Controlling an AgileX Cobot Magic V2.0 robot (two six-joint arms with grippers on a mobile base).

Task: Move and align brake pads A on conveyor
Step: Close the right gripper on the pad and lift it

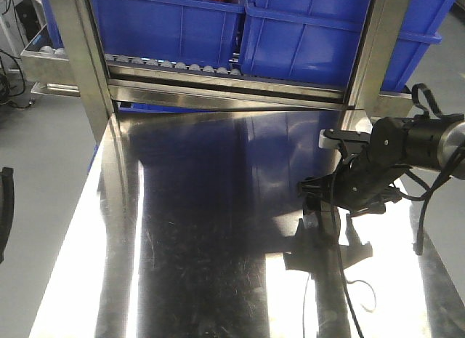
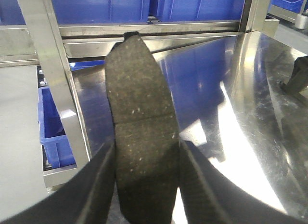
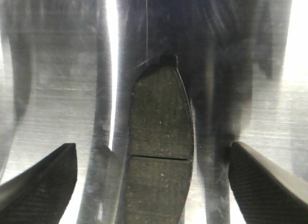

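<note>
L gripper (image 2: 147, 154) is clamped tight on a brake pad, call it the held pad (image 2: 142, 113). Both fingers (image 2: 98, 185) press its long sides. The pad sticks straight out ahead of the wrist cam, rough dark face up, thin groove crossing approx its middle. It's up in the air, not resting on anything. The steel table (image 2: 250, 137) spreads out beyond it & to its right, and the table's upright post (image 2: 50, 84) stands just to its left.

Over to the R side: R gripper (image 3: 153, 147) is wide open, the two fingers (image 3: 43, 183) spread well apart. Between them lies the loose pad (image 3: 161, 137), flat on the steel table, lengthwise w/ the wrist cam's view, groove showing across it. Neither finger touches it; bare shiny metal shows on both sides of the pad.

Front cam: R arm (image 1: 414, 145) reaches in over the table's right side, gripper end (image 1: 323, 196) angled down, close to the surface, its dark reflection just below it in the metal. Can't make out the loose pad itself from here, too dark under the gripper. Blue bins (image 1: 167, 25) sit on the roller rack at the table's far edge. A sliver of something dark shows at the table's left side, too little to ID.
</note>
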